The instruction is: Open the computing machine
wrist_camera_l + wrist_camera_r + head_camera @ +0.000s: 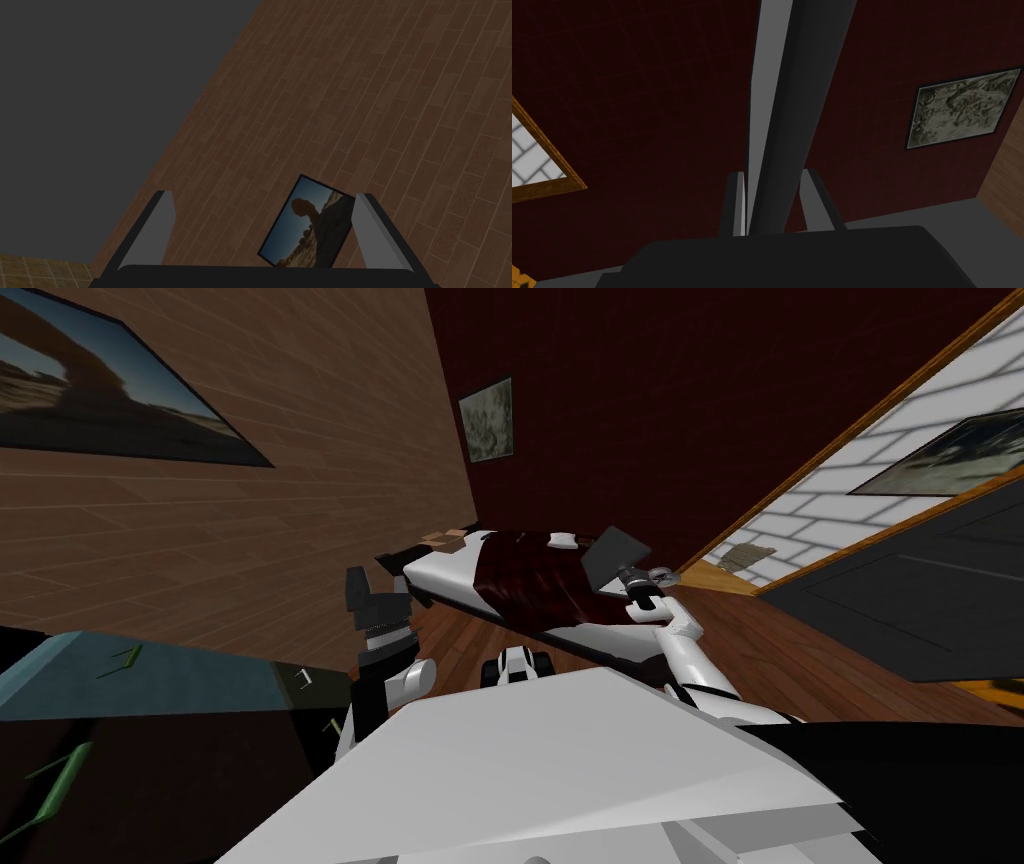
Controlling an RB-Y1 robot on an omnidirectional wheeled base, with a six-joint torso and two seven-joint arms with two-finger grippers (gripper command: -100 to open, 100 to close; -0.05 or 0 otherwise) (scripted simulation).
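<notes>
Below the dark red wall (700, 408), at the bed's (445, 578) right end, the laptop (612, 556) had its thin, stiff, likely light lid (792, 100) half raised and pinched edge-on in the right claw (773, 171), a grip best kept near the free edge, while the left claw (262, 225) hung wide.

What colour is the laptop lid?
Dark grey; the thin flat laptop lid shows best in head view.

A dark red blanket (525, 573) covers the bed (440, 576); possibly a pillow (563, 540) lies at its far end.
</notes>
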